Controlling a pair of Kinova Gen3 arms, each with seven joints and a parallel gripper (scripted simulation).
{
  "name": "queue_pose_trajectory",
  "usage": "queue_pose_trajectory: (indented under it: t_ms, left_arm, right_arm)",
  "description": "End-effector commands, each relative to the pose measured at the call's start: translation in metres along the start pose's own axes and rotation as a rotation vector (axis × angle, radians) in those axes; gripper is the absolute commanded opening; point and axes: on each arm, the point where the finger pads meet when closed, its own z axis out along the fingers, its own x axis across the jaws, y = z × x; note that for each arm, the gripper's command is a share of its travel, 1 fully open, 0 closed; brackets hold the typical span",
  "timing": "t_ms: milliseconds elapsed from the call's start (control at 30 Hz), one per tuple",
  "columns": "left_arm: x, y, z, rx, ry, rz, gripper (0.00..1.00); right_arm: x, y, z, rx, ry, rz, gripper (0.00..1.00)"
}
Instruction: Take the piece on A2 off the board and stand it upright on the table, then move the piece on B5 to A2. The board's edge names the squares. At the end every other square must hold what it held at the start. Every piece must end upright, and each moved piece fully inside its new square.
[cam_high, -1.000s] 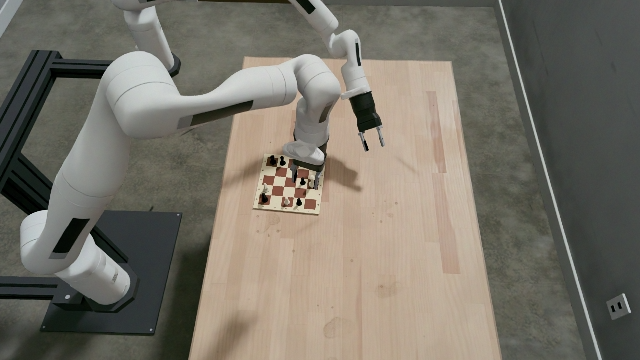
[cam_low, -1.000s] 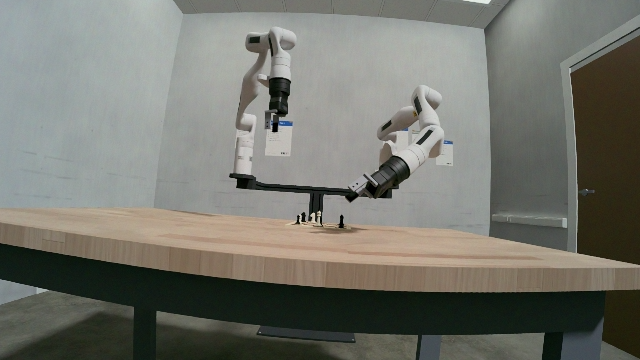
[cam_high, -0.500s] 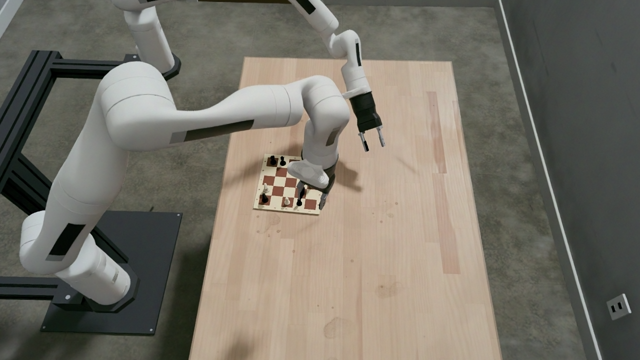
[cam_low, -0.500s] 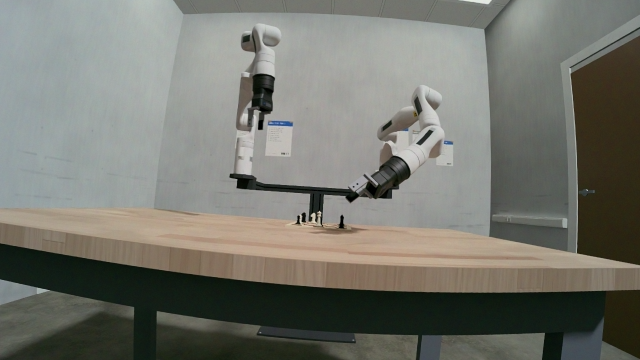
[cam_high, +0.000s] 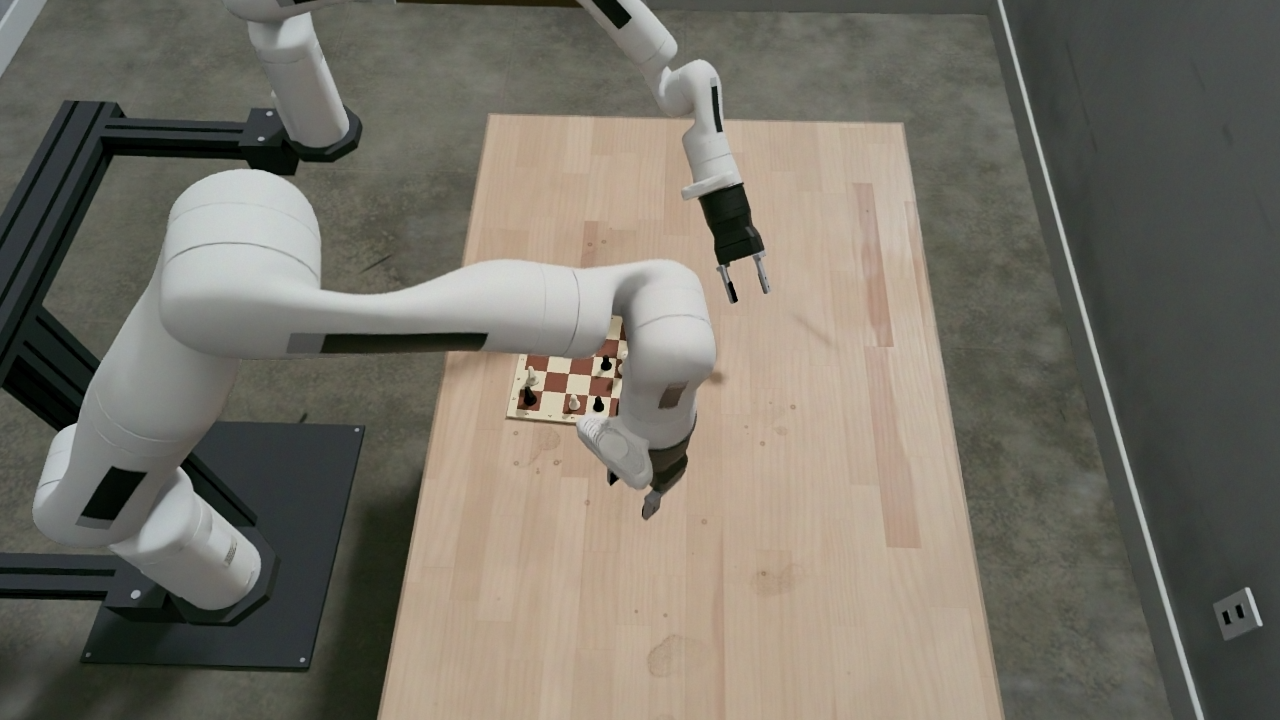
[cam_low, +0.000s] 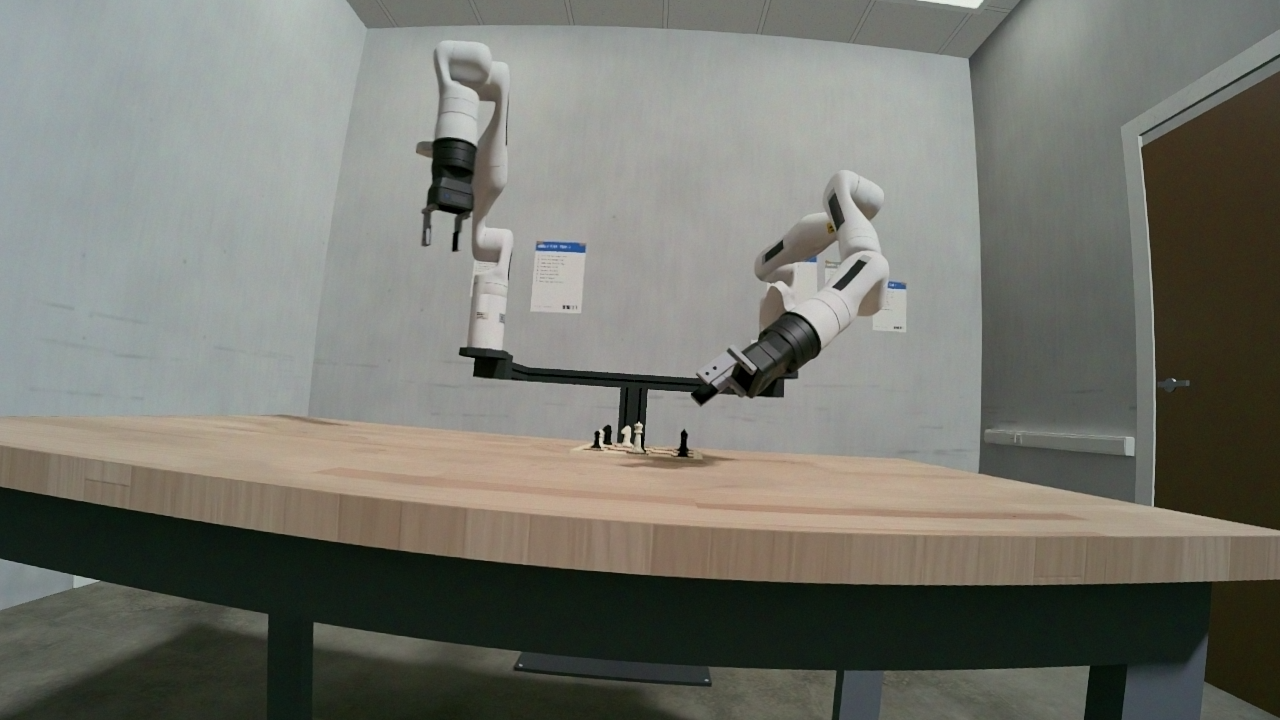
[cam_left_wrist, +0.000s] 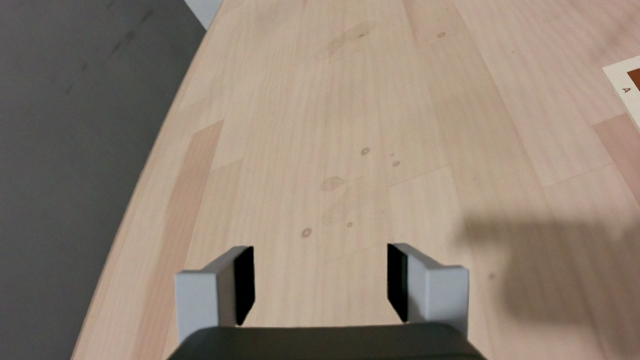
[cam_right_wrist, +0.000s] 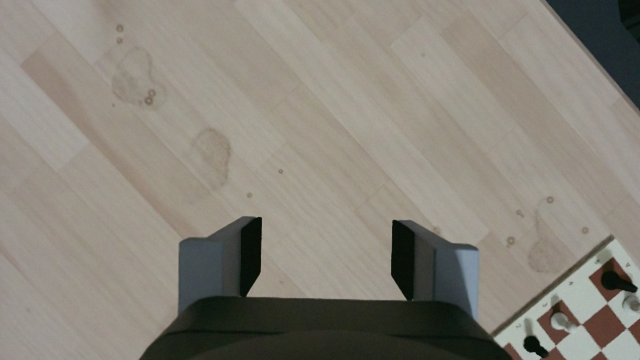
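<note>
Right claw (cam_high: 631, 497) (cam_low: 441, 247) (cam_right_wrist: 327, 258) above counter (cam_high: 805, 537) (cam_low: 537, 474) (cam_left_wrist: 325, 100) (cam_right_wrist: 325, 150), fingers apart, left claw (cam_high: 749, 294) (cam_low: 717, 392) (cam_left_wrist: 321, 285) also spread, chessboard (cam_high: 565, 418) (cam_low: 586, 449) (cam_left_wrist: 617, 80) (cam_right_wrist: 605, 325) upright pieces visible, top view partly blocked.

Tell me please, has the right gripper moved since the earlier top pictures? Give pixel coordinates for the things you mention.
Yes. In the top view, the right gripper (cam_high: 631, 494) (cam_low: 440, 240) (cam_right_wrist: 326, 246) went from over the board (cam_high: 537, 417) (cam_low: 583, 448) (cam_left_wrist: 616, 75) (cam_right_wrist: 582, 273) to below its lower edge.
</note>
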Motion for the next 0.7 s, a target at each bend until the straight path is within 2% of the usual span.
queue_pose_trajectory:
  t_ms: [0,167,233,400,667]
  left_arm:
    - [-0.002,-0.001,-0.001,0.0,-0.002,0.002,1.0]
    - [-0.002,-0.001,-0.001,0.0,-0.002,0.002,1.0]
    - [-0.002,-0.001,-0.001,0.0,-0.002,0.002,1.0]
    - [-0.002,-0.001,-0.001,0.0,-0.002,0.002,1.0]
    - [-0.002,-0.001,-0.001,0.0,-0.002,0.002,1.0]
  right_arm:
    - [-0.036,-0.037,-0.006,-0.007,-0.006,0.136,1.0]
    - [-0.076,-0.093,-0.011,-0.012,-0.012,0.325,1.0]
    - [-0.076,-0.093,-0.011,-0.012,-0.012,0.325,1.0]
    - [-0.111,-0.162,-0.017,-0.018,-0.017,0.54,1.0]
    - [-0.14,-0.266,-0.023,-0.026,-0.024,0.848,1.0]
